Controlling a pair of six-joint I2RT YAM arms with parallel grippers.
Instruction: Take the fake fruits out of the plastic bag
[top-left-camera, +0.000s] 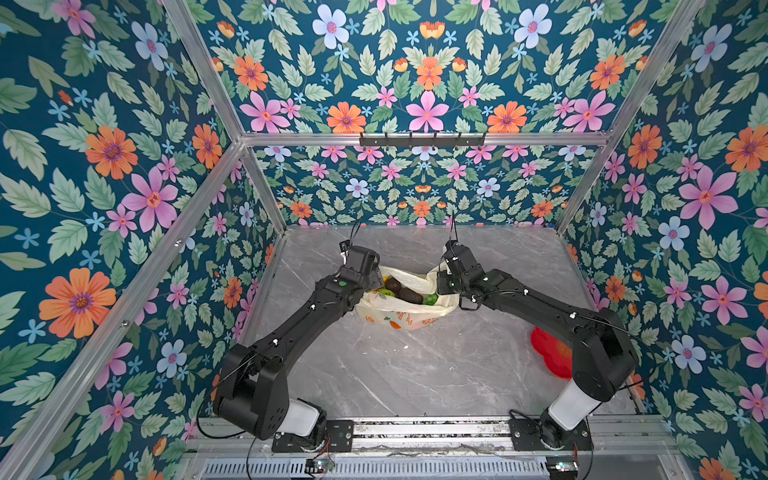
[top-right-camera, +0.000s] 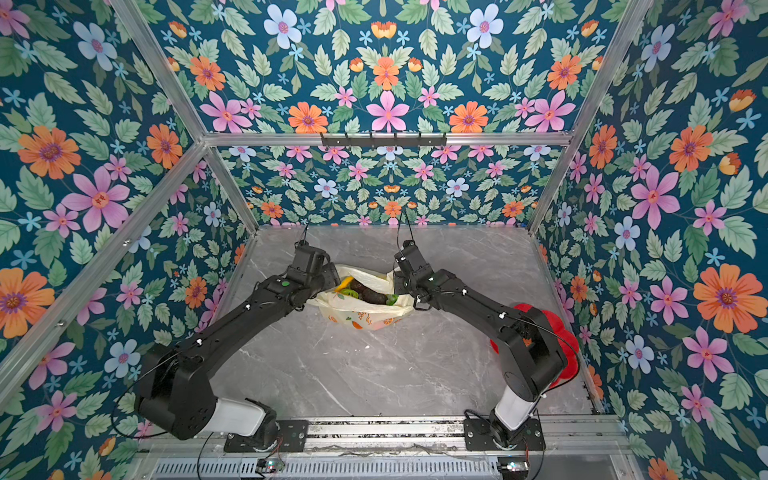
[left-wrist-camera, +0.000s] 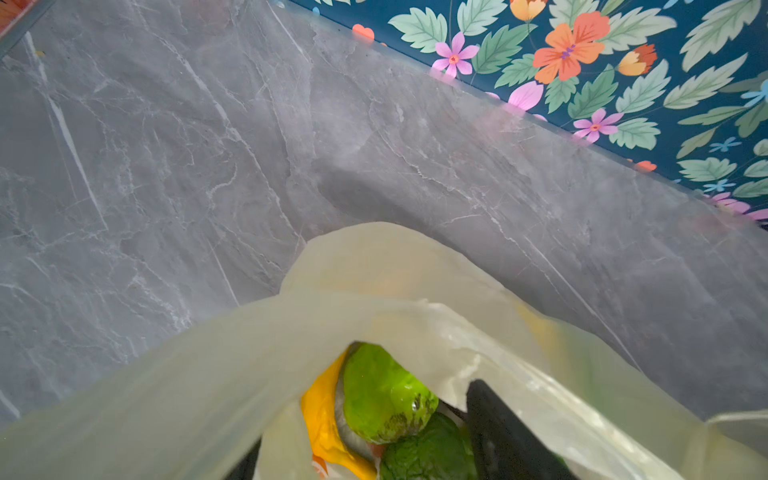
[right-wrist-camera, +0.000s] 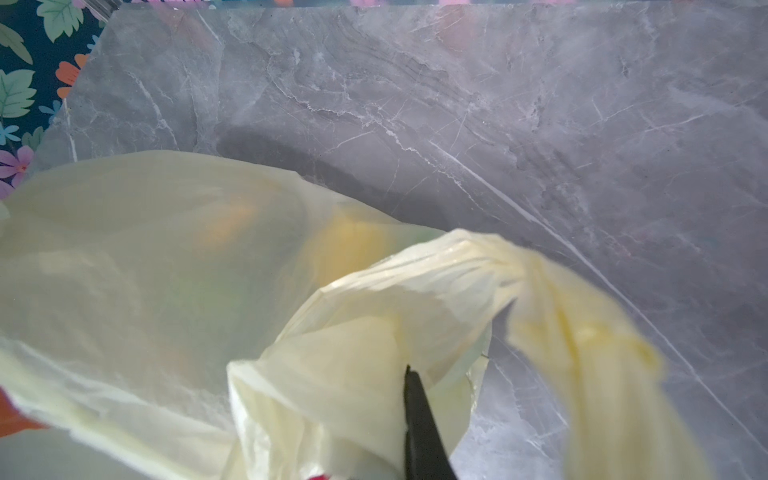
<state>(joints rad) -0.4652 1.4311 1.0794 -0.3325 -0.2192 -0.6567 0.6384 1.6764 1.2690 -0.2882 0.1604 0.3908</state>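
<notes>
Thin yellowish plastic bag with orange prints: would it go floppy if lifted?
Probably floppy: the thin cream-yellow plastic bag looks crumpled and sagging. Loose small plastic fruits inside might roll and shift its weight.

Open tabletop (top-left-camera: 415, 374) before and behind plastic bag (top-left-camera: 395, 309); left arm (top-left-camera: 299, 322), right arm (top-left-camera: 540, 305) flanking; red dish (top-left-camera: 548, 353) rightward.

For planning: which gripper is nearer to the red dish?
Right. The right gripper holds the plastic bag at its end toward the red dish; the left gripper is at its far end.
</notes>
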